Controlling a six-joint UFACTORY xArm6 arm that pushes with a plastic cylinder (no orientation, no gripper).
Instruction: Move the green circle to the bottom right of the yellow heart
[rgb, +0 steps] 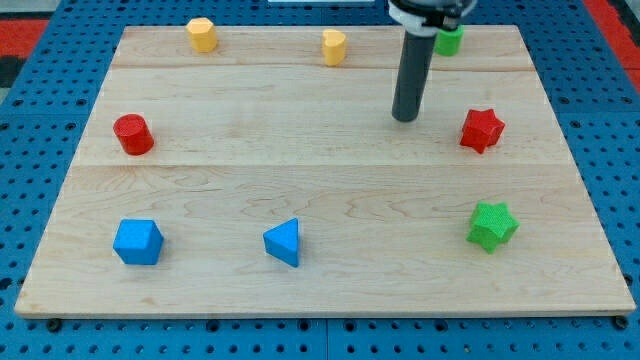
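Observation:
The green circle (449, 41) sits at the view's top right, partly hidden behind the arm. The yellow heart (334, 47) stands at the top centre of the wooden board (320, 180). My tip (405, 118) rests on the board below and slightly left of the green circle, and to the lower right of the yellow heart, touching neither.
A yellow hexagon (202, 34) is at the top left. A red cylinder (132, 134) is at the left. A red star (481, 129) is right of my tip. A green star (491, 225), a blue triangle (284, 241) and a blue cube (137, 241) lie along the bottom.

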